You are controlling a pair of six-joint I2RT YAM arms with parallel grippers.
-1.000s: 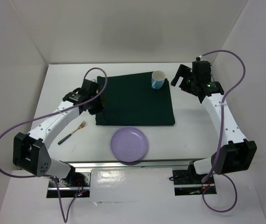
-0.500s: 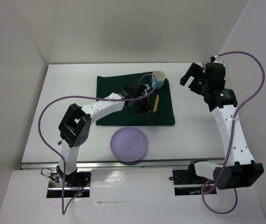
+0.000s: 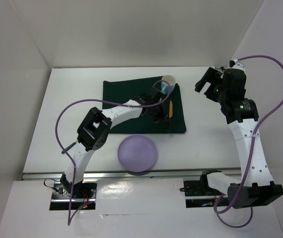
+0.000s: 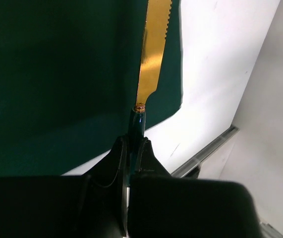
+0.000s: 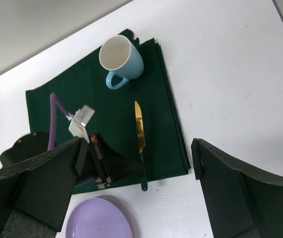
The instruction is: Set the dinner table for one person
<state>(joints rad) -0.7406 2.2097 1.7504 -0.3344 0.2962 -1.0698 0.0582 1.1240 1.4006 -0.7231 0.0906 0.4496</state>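
The white dinner table (image 3: 215, 139) carries a dark green mat (image 3: 126, 101). A light blue cup (image 3: 168, 84) stands on the mat's far right corner, also in the right wrist view (image 5: 123, 58). A gold-bladed knife (image 3: 170, 109) with a teal handle (image 4: 137, 124) lies along the mat's right edge, its handle end past the mat's near edge (image 5: 143, 173). My left gripper (image 3: 164, 120) is shut on the handle (image 4: 134, 144). A purple plate (image 3: 138, 152) sits on the table in front of the mat. My right gripper (image 3: 208, 84) is open and empty, above the table right of the mat (image 5: 138, 146).
A metal rail (image 3: 131, 174) runs along the table's near edge. White walls close in the far, left and right sides. The left arm's elbow (image 3: 94, 130) hangs over the table left of the plate. A dark handle tip (image 3: 68, 147) pokes out beside it.
My left arm has swung from the mat's left edge across to its right edge, with the knife now lying there in its grip. My right arm has drawn back to the right.
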